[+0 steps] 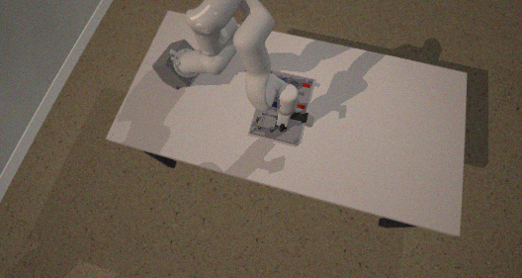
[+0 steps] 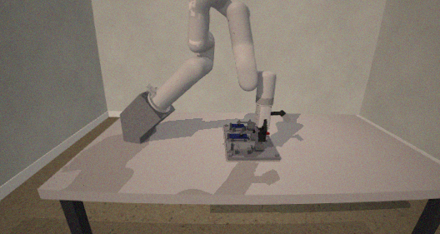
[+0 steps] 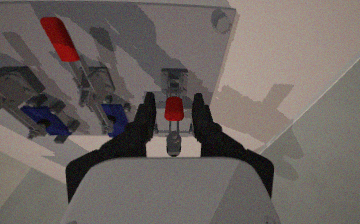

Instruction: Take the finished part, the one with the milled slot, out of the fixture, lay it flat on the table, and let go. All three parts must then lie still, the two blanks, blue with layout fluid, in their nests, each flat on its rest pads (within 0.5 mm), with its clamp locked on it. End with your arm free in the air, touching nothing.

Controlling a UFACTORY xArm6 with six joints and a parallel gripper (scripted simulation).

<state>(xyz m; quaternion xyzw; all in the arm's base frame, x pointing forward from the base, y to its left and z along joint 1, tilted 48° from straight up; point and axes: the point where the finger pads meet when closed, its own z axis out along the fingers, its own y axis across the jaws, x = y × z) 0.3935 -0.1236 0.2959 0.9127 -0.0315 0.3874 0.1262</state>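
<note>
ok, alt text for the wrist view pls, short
The gripper stands open, its two black fingers on either side of a red clamp handle, not visibly touching it. To the left on the grey fixture plate, two blue blanks sit under their clamps, and another red handle angles upward.

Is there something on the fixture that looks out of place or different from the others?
One thing differs: the nearest clamp's red handle is short and sits between the open gripper fingers, while another red handle stands long and tilted. The two blue blanks look seated.
</note>
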